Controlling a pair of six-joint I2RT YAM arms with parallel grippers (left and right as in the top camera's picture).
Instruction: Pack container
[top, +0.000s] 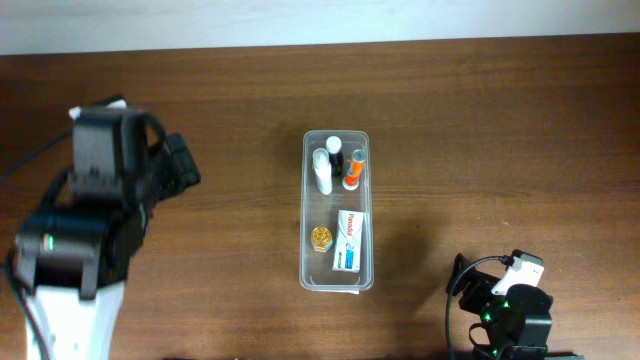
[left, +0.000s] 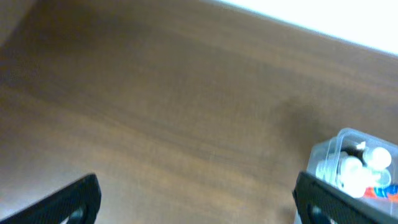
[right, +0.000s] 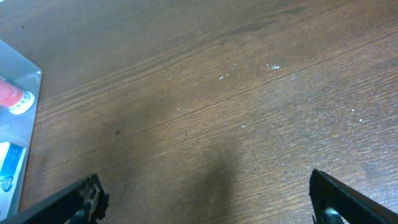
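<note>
The clear plastic container (top: 336, 283) lies lengthwise at the table's middle. Inside it are a white bottle (top: 322, 170), a white-capped dark bottle (top: 334, 156), an orange-and-white tube (top: 353, 168), a gold-lidded jar (top: 320, 238) and a white-and-blue box (top: 349, 241). The container's end shows in the left wrist view (left: 323, 152), and its corner shows in the right wrist view (right: 15, 134). My left gripper (left: 196, 202) is open and empty over bare wood, left of the container. My right gripper (right: 208, 199) is open and empty over bare wood, right of the container.
The left arm (top: 95, 215) sits at the table's left side. The right arm (top: 505, 310) sits at the front right corner. The brown wooden table (top: 480, 120) ends at a pale wall along the far edge.
</note>
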